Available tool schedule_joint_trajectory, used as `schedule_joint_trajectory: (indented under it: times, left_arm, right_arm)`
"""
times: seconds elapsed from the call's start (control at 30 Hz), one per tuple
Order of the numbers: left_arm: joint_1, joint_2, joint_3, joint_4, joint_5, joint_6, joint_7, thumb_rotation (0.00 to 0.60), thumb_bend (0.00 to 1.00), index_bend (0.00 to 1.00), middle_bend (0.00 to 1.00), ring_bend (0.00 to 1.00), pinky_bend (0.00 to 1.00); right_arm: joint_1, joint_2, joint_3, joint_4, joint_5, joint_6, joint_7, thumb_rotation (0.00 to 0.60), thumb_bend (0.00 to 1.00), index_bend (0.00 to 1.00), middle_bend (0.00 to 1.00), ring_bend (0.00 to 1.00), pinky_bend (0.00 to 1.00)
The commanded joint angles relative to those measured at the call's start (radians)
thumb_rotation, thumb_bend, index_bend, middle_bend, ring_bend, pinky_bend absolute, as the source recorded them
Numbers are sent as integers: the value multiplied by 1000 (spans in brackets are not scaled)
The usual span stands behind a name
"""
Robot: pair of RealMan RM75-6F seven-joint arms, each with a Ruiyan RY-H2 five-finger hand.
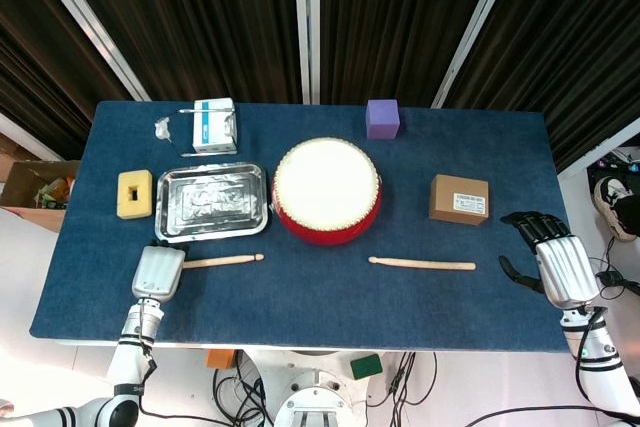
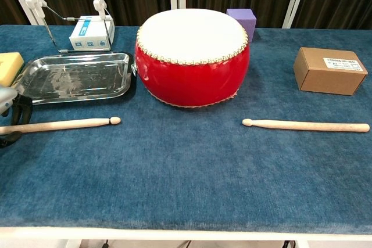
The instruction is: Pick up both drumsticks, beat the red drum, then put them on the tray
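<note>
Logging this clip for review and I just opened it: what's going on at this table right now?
A two-armed robot is starting to collect two drumsticks in front of a red drum. Its left hand is over the handle end of the left drumstick, fingers around it, though the stick looks to lie on the table. The right hand hovers open near the table's right edge, apart from the right drumstick. The metal tray holds nothing.

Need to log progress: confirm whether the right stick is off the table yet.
No. The right stick lies flat on the table, and the right robot hand is apart from it.
</note>
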Motion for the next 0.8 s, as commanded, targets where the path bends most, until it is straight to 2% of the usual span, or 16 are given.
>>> schedule_joint_trajectory:
  times: [0.03,0.27,0.5,0.63,0.8]
  left_arm:
    - [-3,-1,2,0,-1,-2,1,600,416,474,496,439,444]
    - [-12,-2,7,5,-12,-16,3,600,454,486,511,451,449]
    - [-13,24,28,14,30,-19,-51,600,521,550,576,507,490]
    - [-4,60,54,33,110,-2,-158,600,555,586,611,539,549]
    - [12,98,90,102,241,46,-376,600,603,641,667,595,629]
  right_arm:
    - [-1,0,0,0,2,0,0,600,285,310,315,238,311]
    - [-5,0,1,1,5,0,5,600,286,310,316,239,311]
    - [-10,1,2,-1,7,6,8,600,285,310,319,238,310]
    - [-16,4,0,-9,11,9,17,600,285,310,322,239,310]
    - [-17,9,-7,-17,21,-14,26,600,298,309,327,239,314]
